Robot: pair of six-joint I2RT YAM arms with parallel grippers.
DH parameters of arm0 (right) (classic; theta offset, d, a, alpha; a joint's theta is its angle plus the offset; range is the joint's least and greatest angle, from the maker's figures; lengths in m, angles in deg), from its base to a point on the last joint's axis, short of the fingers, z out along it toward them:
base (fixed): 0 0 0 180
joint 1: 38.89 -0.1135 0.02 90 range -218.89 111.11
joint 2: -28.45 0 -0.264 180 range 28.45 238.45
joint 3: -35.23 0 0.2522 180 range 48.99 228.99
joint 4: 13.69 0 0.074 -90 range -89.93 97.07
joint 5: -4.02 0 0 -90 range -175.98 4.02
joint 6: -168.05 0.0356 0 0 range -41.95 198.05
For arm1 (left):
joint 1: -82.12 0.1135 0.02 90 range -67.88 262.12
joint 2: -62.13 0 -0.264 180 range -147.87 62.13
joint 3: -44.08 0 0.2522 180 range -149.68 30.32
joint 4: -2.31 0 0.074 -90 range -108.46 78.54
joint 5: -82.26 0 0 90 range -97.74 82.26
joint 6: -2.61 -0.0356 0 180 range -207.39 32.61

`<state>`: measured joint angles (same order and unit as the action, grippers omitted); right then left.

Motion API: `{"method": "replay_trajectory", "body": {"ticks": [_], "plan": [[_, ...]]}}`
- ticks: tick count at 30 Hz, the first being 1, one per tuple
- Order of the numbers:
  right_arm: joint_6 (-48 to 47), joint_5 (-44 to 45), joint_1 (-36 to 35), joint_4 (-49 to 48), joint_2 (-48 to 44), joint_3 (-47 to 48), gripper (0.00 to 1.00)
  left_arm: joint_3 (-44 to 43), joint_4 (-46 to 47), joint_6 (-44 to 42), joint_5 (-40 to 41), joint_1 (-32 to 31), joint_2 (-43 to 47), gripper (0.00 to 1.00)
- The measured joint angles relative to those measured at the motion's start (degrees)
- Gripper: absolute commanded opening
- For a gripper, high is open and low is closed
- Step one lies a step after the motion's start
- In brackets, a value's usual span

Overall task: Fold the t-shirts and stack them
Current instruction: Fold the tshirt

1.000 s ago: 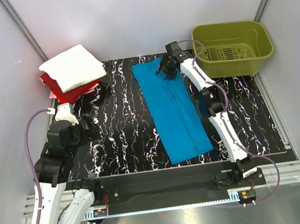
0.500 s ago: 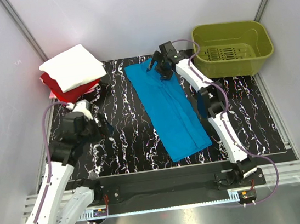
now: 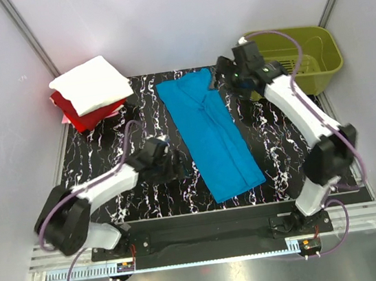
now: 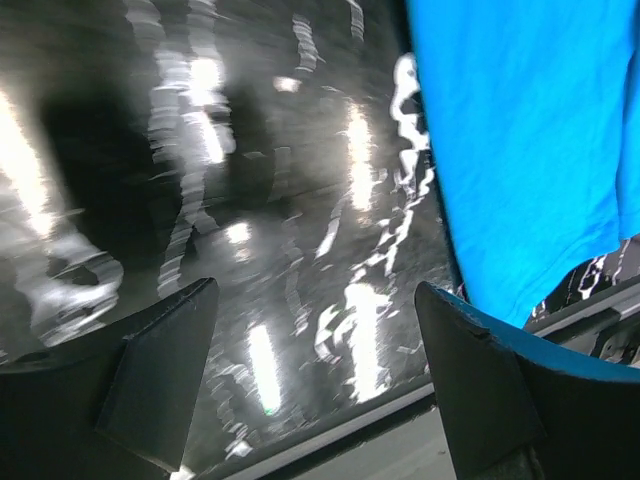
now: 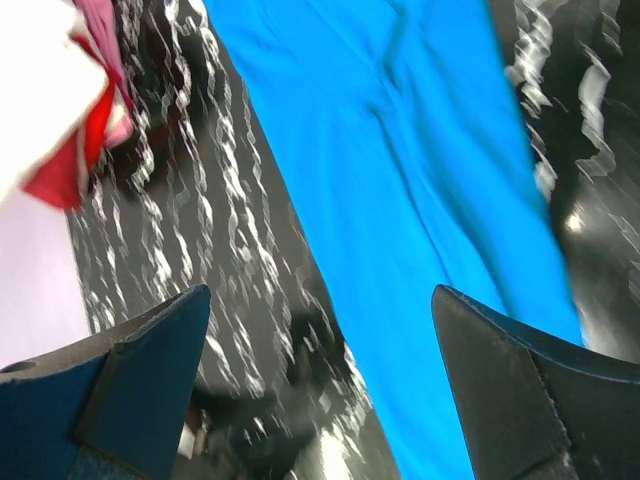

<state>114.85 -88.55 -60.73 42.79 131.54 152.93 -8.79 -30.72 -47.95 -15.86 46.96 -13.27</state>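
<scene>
A turquoise-blue t-shirt lies folded into a long strip down the middle of the black marbled mat. It also shows in the left wrist view and the right wrist view. At the back left a folded white t-shirt rests on a red t-shirt. My left gripper is low over the mat by the strip's left edge, open and empty. My right gripper hovers off the strip's far right corner, open and empty.
An olive-green plastic basket stands at the back right, just behind the right wrist. The mat's front edge and a metal rail run below the shirt's near end. Grey walls close in both sides.
My right gripper opened, let go of the blue shirt's far end and drew back to the right. The left arm swung right across the mat to the shirt's left edge.
</scene>
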Motion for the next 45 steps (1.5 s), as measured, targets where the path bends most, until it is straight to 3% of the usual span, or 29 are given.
{"method": "replay_trajectory", "body": {"ticks": [4,10,12,13,18,19,20,25,28,31,32,35,36,40,45], "plan": [[-1.5,1.3,0.0,-0.2,-14.3,-14.6,1.0,-4.0,3.4,3.0,-0.3,-5.6,-9.6,0.77],[-1.6,3.1,0.3,0.5,-26.2,-31.2,1.0,-7.4,9.1,8.5,-1.0,-11.4,-16.2,0.69],[-1.6,3.2,0.3,0.5,-28.7,-35.2,1.0,-7.7,11.3,10.1,-1.9,-12.3,-17.5,0.6],[-1.5,3.2,0.3,0.7,-29.6,-36.8,1.0,-7.8,12.7,10.9,-2.4,-12.7,-18.5,0.47],[-1.3,3.1,0.3,0.9,-31.8,-41.5,1.0,-8.0,17.9,14.1,-5.5,-13.3,-22.8,0.17],[-1.2,3.1,0.3,0.9,-32.1,-42.1,1.0,-7.9,18.4,14.5,-5.9,-13.3,-23.1,0.04],[-1.2,3.0,0.3,0.8,-32.4,-42.7,1.0,-7.8,18.7,14.9,-5.9,-13.3,-23.1,0.0],[-0.3,2.3,0.3,0.5,-34.1,-45.8,1.0,-7.4,16.5,15.0,-4.6,-13.1,-21.7,0.0],[0.6,-0.2,0.3,-0.5,-34.5,-49.3,0.93,-5.3,11.1,14.4,-1.7,-12.1,-17.5,0.0],[1.8,-3.7,0.3,-2.4,-34.5,-53.4,0.87,-2.6,6.5,13.7,0.5,-10.3,-12.9,0.16],[2.2,-4.7,0.3,-3.1,-34.4,-54.5,0.86,-1.9,5.2,13.2,1.0,-9.7,-11.8,0.35],[3.1,-7.2,-0.3,-4.7,-32.9,-55.6,0.82,-1.4,3.8,12.9,1.4,-9.2,-10.1,0.48],[3.1,-8.1,-0.5,-5.9,-31.7,-55.6,0.79,-1.4,3.7,12.8,1.4,-9.2,-9.9,0.56],[2.8,-10.6,-1.4,-7.9,-23.3,-51.1,0.62,-1.0,2.5,12.4,1.5,-9.2,-7.9,0.68],[1.1,-11.8,-1.4,-9.7,-8.6,-37.9,0.59,-0.9,-6.4,10.7,4.7,-9.2,-0.2,0.75]]}}
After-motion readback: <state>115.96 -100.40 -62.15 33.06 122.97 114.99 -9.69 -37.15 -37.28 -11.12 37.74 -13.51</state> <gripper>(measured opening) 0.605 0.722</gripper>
